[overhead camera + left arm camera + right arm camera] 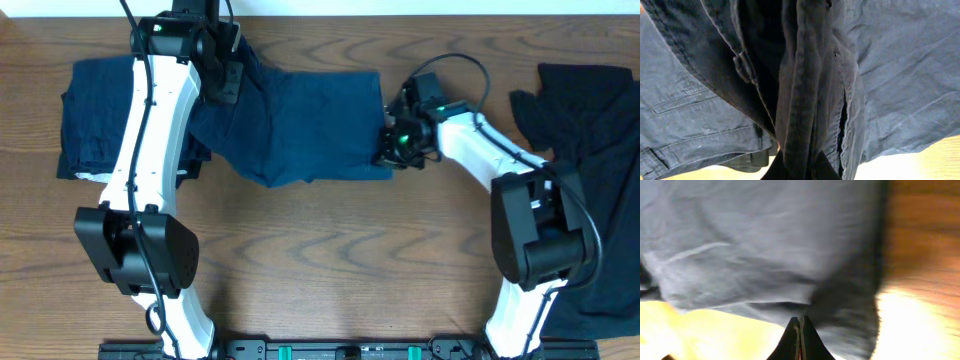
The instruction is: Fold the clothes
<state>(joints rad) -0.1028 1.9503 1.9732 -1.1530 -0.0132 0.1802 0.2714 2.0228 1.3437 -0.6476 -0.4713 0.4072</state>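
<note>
A dark navy garment (300,125) stretches across the back middle of the table. My left gripper (228,78) is shut on a bunched, seamed fold of it with a belt loop (805,100) and holds that end raised. My right gripper (390,148) is at the garment's right edge, jaws shut (800,325) on nothing, just over the blurred navy hem (765,255). More navy denim-like fabric with a stitched pocket (95,120) lies flat at the far left (690,125); I cannot tell if it is a separate piece. A black garment (590,150) lies at the far right.
The wooden table (330,260) shows bare wood in front of the garments. Both arm bases stand at the front edge. The black garment runs down the right side toward the front right corner, behind the right arm.
</note>
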